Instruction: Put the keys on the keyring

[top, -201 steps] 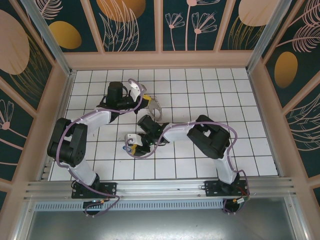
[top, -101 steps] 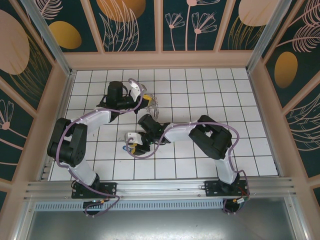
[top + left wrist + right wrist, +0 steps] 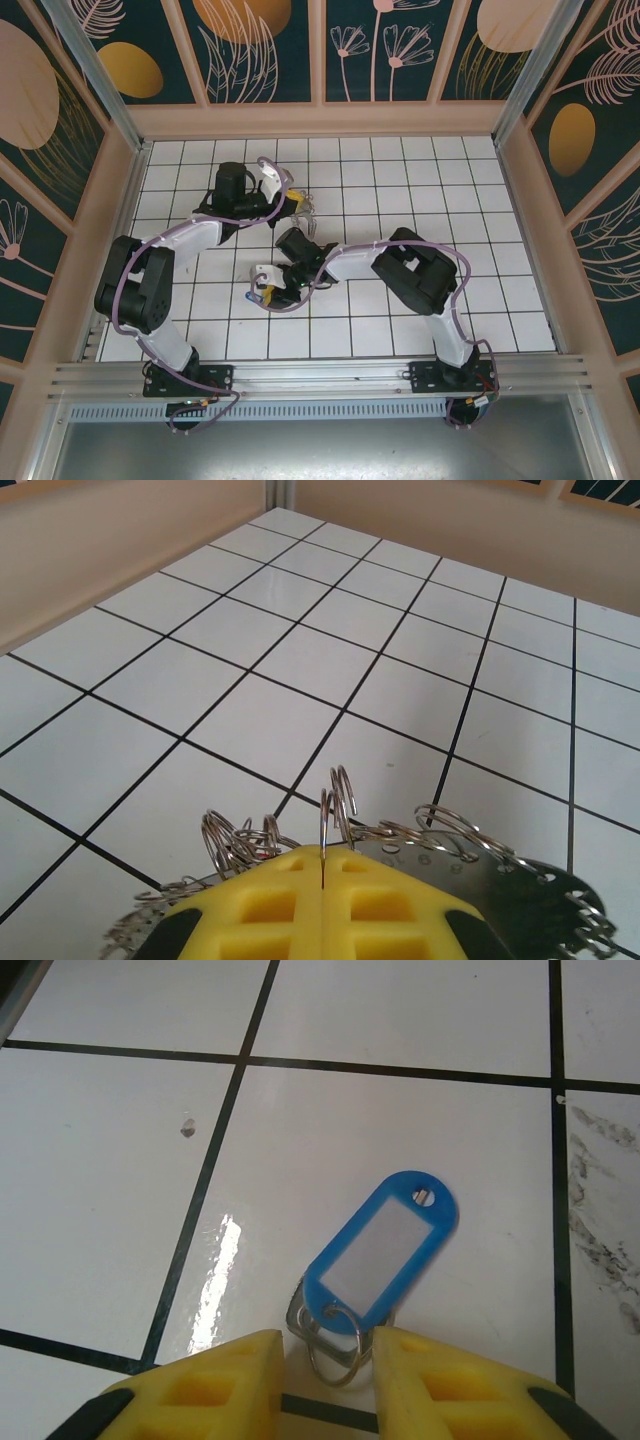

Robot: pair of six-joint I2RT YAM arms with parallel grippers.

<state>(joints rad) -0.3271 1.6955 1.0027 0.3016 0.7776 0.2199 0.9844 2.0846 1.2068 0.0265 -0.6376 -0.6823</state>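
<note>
Right end effector (image 3: 327, 1348) parted astride blue-tagged key (image 3: 385, 1242); likely light, slick, flat on bench (image 3: 110, 1210) (pinch tag edges). Left end effector (image 3: 323, 858) clenched on keyring (image 3: 520, 890): thin, springy.

White tiled floor (image 3: 400, 180), dark floral wall panels (image 3: 380, 50), aluminium rail (image 3: 320, 375)

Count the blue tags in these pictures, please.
1. The blue tag lies flat on a white tile, just ahead of the open right gripper. More tags may lie hidden beneath the arms.
</note>
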